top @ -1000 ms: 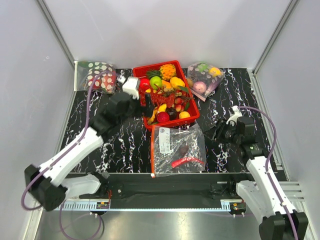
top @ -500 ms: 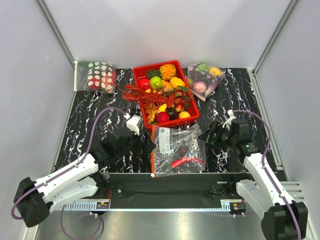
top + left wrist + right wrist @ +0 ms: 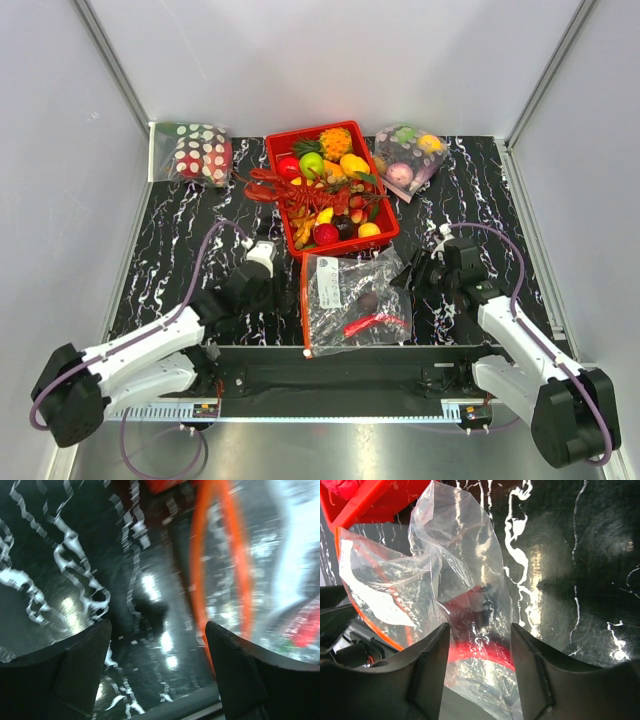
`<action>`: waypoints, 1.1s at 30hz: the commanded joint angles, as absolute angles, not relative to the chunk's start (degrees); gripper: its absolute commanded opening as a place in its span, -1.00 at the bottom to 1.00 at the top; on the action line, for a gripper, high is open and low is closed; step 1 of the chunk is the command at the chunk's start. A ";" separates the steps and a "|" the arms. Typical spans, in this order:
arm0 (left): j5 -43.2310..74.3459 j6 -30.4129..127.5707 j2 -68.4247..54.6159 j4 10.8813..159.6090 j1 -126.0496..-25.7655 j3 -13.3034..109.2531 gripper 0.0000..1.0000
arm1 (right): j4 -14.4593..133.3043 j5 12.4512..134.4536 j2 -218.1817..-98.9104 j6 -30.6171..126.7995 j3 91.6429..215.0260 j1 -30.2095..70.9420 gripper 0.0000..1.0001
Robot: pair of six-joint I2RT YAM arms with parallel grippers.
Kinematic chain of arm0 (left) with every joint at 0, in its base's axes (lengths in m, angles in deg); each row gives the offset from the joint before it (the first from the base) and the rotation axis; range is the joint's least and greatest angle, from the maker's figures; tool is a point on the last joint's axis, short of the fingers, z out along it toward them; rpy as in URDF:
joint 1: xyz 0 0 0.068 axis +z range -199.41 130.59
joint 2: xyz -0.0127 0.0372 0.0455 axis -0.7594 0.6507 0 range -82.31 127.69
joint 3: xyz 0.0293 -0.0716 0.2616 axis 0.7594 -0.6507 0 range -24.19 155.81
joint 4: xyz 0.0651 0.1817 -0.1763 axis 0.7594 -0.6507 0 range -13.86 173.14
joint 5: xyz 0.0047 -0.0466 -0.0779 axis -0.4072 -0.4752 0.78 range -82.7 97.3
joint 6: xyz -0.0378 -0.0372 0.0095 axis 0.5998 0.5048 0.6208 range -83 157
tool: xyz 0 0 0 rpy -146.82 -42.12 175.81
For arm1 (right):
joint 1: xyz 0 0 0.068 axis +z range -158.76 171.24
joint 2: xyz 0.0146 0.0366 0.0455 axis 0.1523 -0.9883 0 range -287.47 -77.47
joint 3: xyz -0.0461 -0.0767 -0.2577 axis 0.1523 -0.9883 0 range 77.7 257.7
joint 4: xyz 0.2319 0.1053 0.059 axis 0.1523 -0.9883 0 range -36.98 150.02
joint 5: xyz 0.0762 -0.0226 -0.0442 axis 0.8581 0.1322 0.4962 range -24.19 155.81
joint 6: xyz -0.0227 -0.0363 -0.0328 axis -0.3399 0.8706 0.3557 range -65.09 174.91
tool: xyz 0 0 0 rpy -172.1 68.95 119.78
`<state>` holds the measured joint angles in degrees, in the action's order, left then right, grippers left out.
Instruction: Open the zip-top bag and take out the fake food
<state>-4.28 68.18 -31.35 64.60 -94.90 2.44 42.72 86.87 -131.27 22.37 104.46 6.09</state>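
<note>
Left fingers [image 3: 280, 288]: apart, nothing between them. Low over bare surface [image 3: 180, 230] at the bag's 9 o'clock, just beside the zip strip [image 3: 303, 305]. Judged lined up on that edge because the opening is there.
Right fingers [image 3: 418, 272]: apart, at the bag's 3 o'clock. The right wrist view shows crumpled film rising between and beyond them. Cannot tell whether either one touches it. Judged placed to hold the closed end so the bag does not slide while the zip side is worked.
Zip-top bag [image 3: 350, 295]: lies flat at 6 o'clock of the surface, between the two arms, zip edge to 9 o'clock, white label [image 3: 325, 280] facing up. Its far end is at the crate's near rim; touching or just short, cannot tell.
Mouth: the left wrist view is blurred. The strip reads as two orange lines bowed apart, so likely already parted; a judgement only.
Food inside: chili [image 3: 375, 323] toward the 5 o'clock corner, brown ball [image 3: 368, 300] just beyond it at 12.
Food outside: lobster [image 3: 275, 188] draped over the crate's 9 o'clock wall, legs out over the surface. Judged one piece out, two left.
Red crate [image 3: 392, 222]: at 12 o'clock of the bag, heaped with fruit.
Dotted red bag [image 3: 200, 152]: 10 o'clock corner of the surface, well apart.
Pastel fruit bag [image 3: 408, 158]: at 1 o'clock, beside the crate.
</note>
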 commanded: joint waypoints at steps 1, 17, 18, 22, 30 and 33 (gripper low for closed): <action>-10.02 69.08 -27.56 63.45 -95.11 3.93 0.57 | 45.78 84.10 -131.17 21.25 104.42 6.53 0.15; 1.49 63.01 -19.74 86.12 -98.88 -0.28 0.43 | 47.71 83.92 -133.98 20.63 105.21 6.53 0.02; 1.93 63.10 -18.86 88.91 -99.15 -0.64 0.43 | 47.80 83.92 -134.33 20.63 105.30 6.53 0.02; 3.43 62.75 -17.01 95.78 -101.00 -2.48 0.43 | 48.15 84.27 -135.03 20.54 105.39 6.53 0.02; 1.24 62.75 -13.23 102.48 -106.53 -2.14 0.40 | 48.51 84.80 -135.56 20.10 105.21 6.62 0.03; -2.19 64.06 -12.88 98.72 -107.77 -0.73 0.40 | 48.42 84.71 -135.65 20.01 105.30 6.53 0.03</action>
<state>1.80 63.48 -13.19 96.11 -106.75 -2.28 46.50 84.82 -135.57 20.51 104.25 6.20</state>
